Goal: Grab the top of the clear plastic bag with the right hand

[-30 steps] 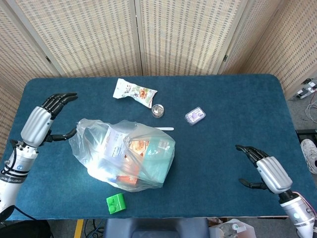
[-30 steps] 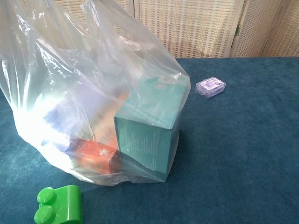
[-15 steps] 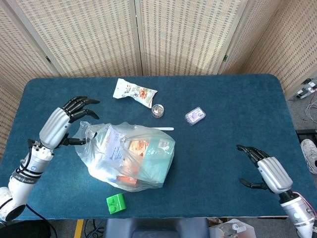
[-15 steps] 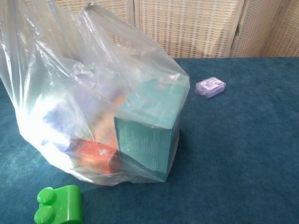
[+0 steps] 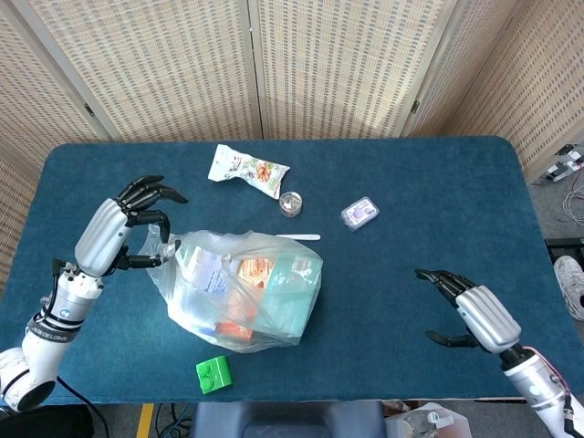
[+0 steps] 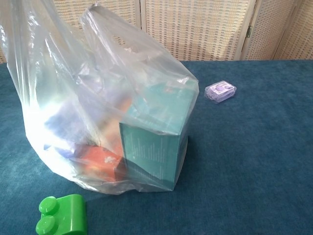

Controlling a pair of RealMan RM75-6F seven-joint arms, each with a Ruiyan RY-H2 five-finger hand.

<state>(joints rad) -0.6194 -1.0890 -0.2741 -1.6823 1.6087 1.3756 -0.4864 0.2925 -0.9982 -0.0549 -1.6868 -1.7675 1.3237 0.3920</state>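
Clear plastic bag [image 5: 239, 290] sits mid-table on blue felt-like cloth [image 5: 411, 182], crinkled thin film. Inside it: teal carton [image 6: 155, 139] with fine white print, unreadable, and an orange box [image 6: 98, 164]. Left hand [image 5: 126, 224] pinches the bag's left top edge. Right hand [image 5: 470, 310] is well right of the bag, fingers spread, holding nothing. Green studded block [image 5: 213, 374] lies just in front of the bag.

Both hands, left hand [image 5: 128, 224] and right hand [image 5: 470, 310], have silver shells, black fingers, and silver-and-black wrists with small printed lettering.
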